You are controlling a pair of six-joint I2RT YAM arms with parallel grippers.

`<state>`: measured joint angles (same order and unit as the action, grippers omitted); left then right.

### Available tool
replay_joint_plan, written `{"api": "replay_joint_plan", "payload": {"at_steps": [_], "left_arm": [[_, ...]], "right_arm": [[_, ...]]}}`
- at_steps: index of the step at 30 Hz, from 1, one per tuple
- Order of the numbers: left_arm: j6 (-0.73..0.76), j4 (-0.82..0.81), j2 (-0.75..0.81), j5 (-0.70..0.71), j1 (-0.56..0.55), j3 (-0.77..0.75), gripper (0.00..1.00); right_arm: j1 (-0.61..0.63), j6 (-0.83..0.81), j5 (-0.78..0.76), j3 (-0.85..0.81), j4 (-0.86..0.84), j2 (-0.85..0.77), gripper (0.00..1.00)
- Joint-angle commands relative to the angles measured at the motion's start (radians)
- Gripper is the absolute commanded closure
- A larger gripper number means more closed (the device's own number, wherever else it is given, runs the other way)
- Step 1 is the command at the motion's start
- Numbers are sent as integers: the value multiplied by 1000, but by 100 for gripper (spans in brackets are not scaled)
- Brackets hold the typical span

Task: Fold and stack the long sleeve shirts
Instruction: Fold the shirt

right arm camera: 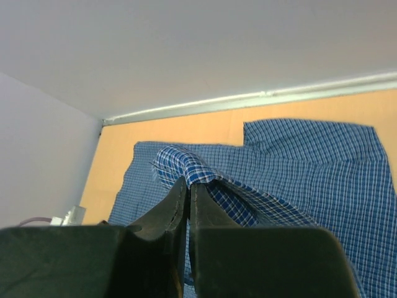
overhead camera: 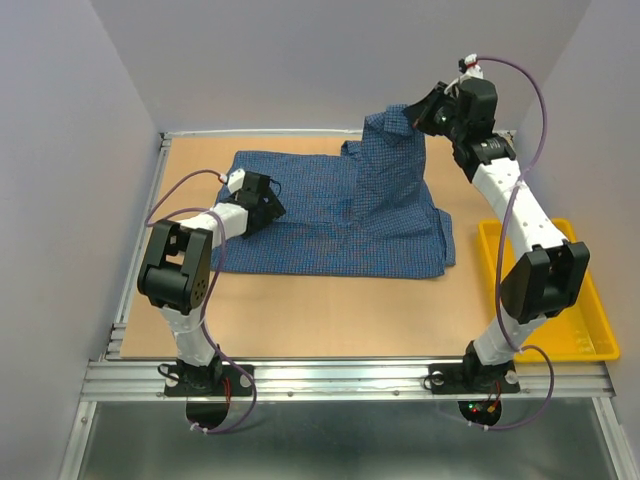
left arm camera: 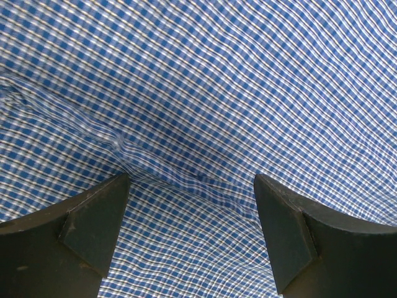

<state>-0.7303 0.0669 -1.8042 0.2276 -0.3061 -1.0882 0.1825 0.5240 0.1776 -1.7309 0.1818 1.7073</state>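
The blue checked shirt (overhead camera: 330, 215) lay spread on the surface (overhead camera: 330, 320) beside the yellow tray (overhead camera: 590, 335). The right pincer (overhead camera: 418, 112), clamped on a raised fold, held it high, seemingly for folding over. The left pincer (overhead camera: 268, 203), farther from the tray, hung spread above the cloth.

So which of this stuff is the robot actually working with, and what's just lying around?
Part of the job:
- blue checked shirt, one part lifted
- right tool, shut on that lifted part
- left tool, open over the cloth

Just lying about:
- yellow tray, to the right of the shirt
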Motion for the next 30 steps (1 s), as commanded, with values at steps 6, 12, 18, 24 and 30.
{"api": "replay_joint_plan", "payload": {"at_steps": [6,12,18,24,30], "left_arm": [[-6,73,34,21,104,1,7],[9,109,48,18,136,-38,7],[5,116,147,-74,128,-13,6],[34,123,322,-165,122,37,5],[86,195,446,-151,142,54,4]], "right_arm": [[-8,62,0,299,-39,-116,99],[-3,140,54,392,-38,-179,99],[76,258,54,468,-39,-232,99],[276,412,19,476,-85,-203,99],[463,567,-7,420,-244,-83,99]]}}
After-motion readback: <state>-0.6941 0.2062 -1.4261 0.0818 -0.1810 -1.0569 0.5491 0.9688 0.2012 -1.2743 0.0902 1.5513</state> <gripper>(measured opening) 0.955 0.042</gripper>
